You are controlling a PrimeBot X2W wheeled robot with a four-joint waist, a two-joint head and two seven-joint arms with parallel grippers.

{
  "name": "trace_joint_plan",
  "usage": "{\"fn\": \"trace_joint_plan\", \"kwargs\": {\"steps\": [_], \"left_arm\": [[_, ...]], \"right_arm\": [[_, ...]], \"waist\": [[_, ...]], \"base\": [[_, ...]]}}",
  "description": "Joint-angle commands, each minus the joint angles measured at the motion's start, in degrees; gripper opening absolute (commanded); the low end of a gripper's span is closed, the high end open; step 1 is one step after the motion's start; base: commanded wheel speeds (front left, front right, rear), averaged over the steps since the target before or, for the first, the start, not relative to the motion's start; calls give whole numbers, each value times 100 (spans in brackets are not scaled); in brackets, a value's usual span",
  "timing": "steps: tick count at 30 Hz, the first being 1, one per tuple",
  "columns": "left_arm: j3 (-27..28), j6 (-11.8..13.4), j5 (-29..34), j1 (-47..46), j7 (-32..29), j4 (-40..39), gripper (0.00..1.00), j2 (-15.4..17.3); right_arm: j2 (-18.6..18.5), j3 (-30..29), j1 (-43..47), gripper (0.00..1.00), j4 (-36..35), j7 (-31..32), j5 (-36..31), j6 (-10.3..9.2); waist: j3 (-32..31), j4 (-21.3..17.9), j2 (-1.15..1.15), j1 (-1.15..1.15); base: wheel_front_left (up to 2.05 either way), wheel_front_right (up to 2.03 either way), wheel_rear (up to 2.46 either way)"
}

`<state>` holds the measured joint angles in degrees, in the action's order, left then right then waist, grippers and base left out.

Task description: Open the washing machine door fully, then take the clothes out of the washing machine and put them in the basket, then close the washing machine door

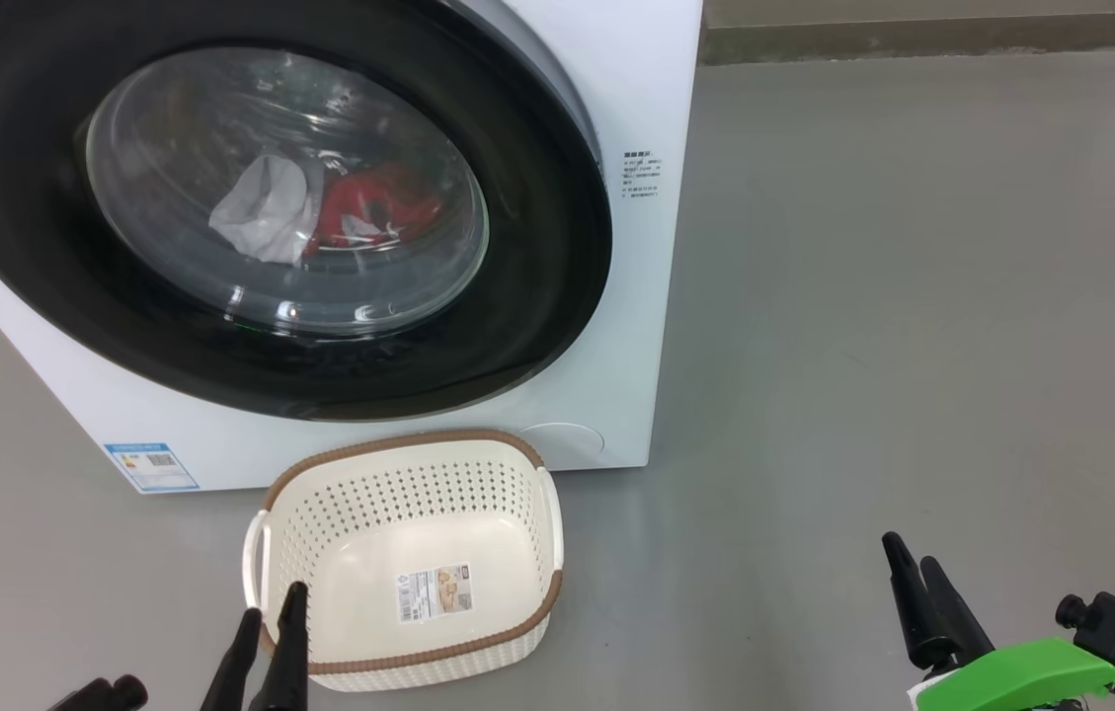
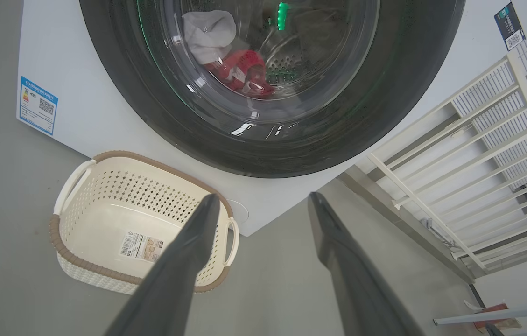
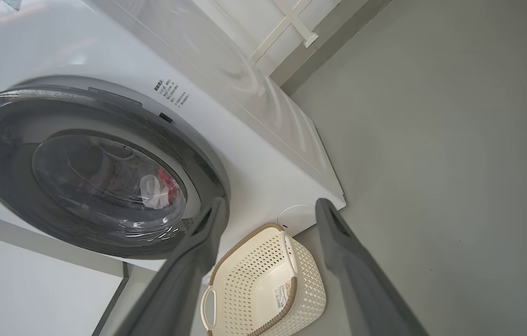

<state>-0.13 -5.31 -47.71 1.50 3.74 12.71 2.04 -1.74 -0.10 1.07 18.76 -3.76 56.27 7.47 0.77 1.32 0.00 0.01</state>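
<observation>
On the grey floor (image 1: 913, 296) before the washing machine (image 1: 636, 79), left gripper (image 1: 273, 600) and right gripper (image 1: 911, 550) are held spread, empty; the shut washing machine door (image 1: 537, 296) must be pulled open first.

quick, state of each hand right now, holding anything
left hand: open, holding nothing
right hand: open, holding nothing
</observation>
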Motion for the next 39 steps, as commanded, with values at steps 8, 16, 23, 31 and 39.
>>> {"fn": "trace_joint_plan", "kwargs": {"steps": [8, 16, 23, 31, 39], "left_arm": [[15, 91, 749, -12, 209, -247, 100, 106], [-26, 119, 1312, 24, 344, -300, 100, 115], [-40, 125, 1720, 58, 447, -355, 100, 115], [-51, 123, 2279, 99, 583, -405, 100, 112], [-43, 100, 2909, 114, 736, -435, 100, 106]], "right_arm": [[-94, 187, -64, 100, -179, -216, -625, 1], [-107, 277, -21, 100, -191, -350, -1075, 1], [-110, 341, 7, 100, -194, -452, -1407, 2], [-107, 369, 37, 100, -225, -586, -1864, 2], [-99, 373, 53, 100, -271, -738, -2366, 2]], "waist": [[11, 3, 0, -1], [11, 10, 0, -1], [-2, 11, 0, -1], [19, 3, 0, -1], [54, 24, 0, -1]], "base": [[0, 0, 0], [0, 0, 0], [0, 0, 0], [0, 0, 0], [0, 0, 0]]}}
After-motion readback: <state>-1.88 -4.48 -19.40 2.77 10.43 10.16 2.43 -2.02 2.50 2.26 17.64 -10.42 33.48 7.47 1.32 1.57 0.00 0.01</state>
